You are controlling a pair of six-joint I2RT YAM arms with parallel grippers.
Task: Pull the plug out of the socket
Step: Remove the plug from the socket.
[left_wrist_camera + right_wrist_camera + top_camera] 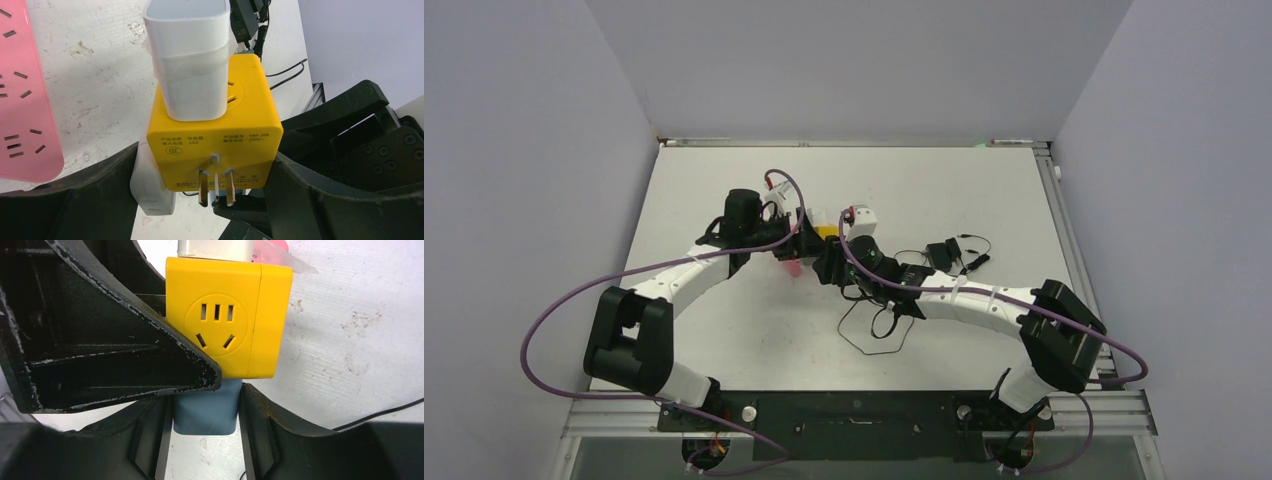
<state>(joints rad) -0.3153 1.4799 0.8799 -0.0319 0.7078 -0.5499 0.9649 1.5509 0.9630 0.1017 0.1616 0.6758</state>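
Note:
The socket is a yellow cube [215,135] [225,315] [826,231] held above the table, its metal prongs [216,186] bare. My left gripper [206,160] [809,238] is shut across it, one finger on a white plug [150,187] in the cube's side, the other on the yellow wall. A second white plug [189,60] sits in another face. A blue-grey plug [205,407] sticks out of the cube's near face, touching the yellow. My right gripper [206,412] [832,262] is shut on its two sides.
A pink power strip [25,90] lies flat on the table beside the cube. A black adapter [944,254] with thin black cables [874,335] lies right of the grippers. The left gripper's finger [125,350] crosses the right wrist view.

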